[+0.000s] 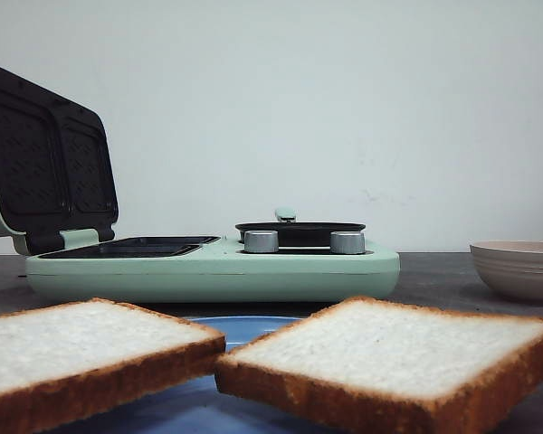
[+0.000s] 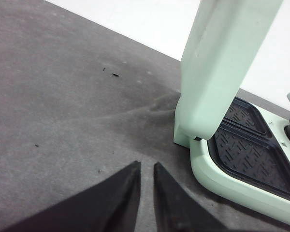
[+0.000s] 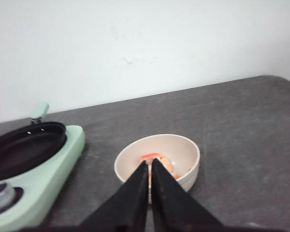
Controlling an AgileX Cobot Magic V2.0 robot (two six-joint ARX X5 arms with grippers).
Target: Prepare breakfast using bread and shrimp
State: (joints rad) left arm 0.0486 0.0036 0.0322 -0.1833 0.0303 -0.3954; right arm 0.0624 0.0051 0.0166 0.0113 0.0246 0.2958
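Two slices of bread lie on a blue plate [image 1: 244, 327] at the front, the left slice [image 1: 81, 339] and the right slice [image 1: 398, 348]. The orange-red shrimp [image 3: 168, 165] lies in a cream bowl [image 3: 188, 151], which also shows in the front view [image 1: 520, 267]. My right gripper [image 3: 149, 163] is shut and empty, its tips over the bowl's middle, over the shrimp. My left gripper [image 2: 146, 165] is shut and empty with a thin gap, over bare table beside the sandwich maker's hinge. Neither gripper shows in the front view.
A mint-green sandwich maker [image 1: 208, 267] stands mid-table with its lid [image 1: 45, 154] raised at the left and dark grill plates [image 2: 253, 150] exposed. A small black pan [image 1: 300, 231] and two silver knobs sit on its right half. The table top [image 2: 63, 111] is dark grey.
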